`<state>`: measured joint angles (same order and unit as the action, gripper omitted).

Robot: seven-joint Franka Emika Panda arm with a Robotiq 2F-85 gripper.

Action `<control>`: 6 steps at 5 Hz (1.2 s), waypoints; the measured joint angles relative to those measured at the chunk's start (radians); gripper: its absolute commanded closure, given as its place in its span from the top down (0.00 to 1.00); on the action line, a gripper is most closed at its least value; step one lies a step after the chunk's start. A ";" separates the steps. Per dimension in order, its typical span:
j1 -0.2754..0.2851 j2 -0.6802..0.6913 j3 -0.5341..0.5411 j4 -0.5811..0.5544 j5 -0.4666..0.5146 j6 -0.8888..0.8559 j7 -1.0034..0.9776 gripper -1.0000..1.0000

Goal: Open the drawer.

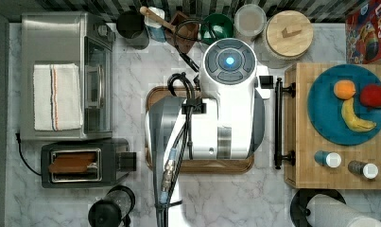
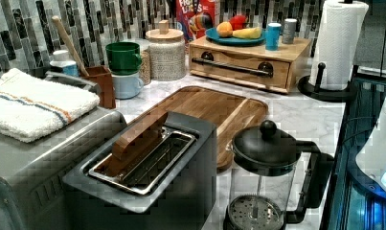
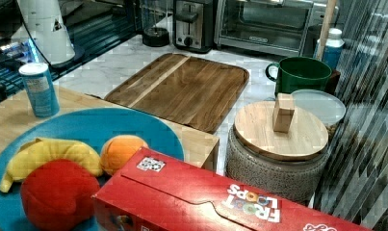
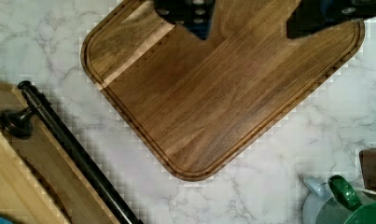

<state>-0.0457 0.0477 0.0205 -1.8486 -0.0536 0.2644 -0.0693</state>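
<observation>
Drawer (image 2: 238, 64) sits closed in its bamboo cabinet (image 1: 337, 177) at the top view's right edge of the marble surface (image 1: 131, 71). Drawer front flush with the cabinet body in the left view. Black bar handle (image 1: 278, 123) runs across the front, facing the dark wooden tray (image 4: 213, 98); in the wrist view the handle (image 4: 73, 149) lies just beside one tray corner, a strip of marble between them.

On the cabinet top: blue plate (image 1: 320, 113) with an orange (image 1: 344, 89), a banana (image 1: 354, 119) and a red fruit (image 1: 374, 95), plus two small shakers (image 1: 328, 159) near the front edge.

Arm (image 1: 226, 113) hangs over the tray in the top view, covering most of it. Pincer (image 4: 251, 18) is above the tray, apart from the handle, touching nothing. Its two dark fingers (image 4: 188, 11) stand apart with bare tray wood between them: spread, nothing held.

Further out: lidded wooden-top jar (image 3: 278, 139) and green mug (image 3: 300, 72) behind the tray, cereal box (image 3: 206, 202) by the cabinet, paper towel roll (image 2: 339, 43), French press (image 2: 262, 177), toaster (image 2: 147, 177), toaster oven (image 1: 67, 75) with a folded towel (image 1: 56, 97) on top.
</observation>
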 measured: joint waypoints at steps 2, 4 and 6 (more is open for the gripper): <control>-0.007 0.011 0.000 -0.004 -0.005 0.013 0.000 1.00; -0.020 0.002 0.001 -0.038 -0.007 0.088 -0.046 1.00; -0.046 0.001 0.000 -0.140 -0.045 0.229 -0.446 1.00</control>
<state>-0.0921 0.0487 0.0209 -1.9883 -0.0986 0.4932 -0.5156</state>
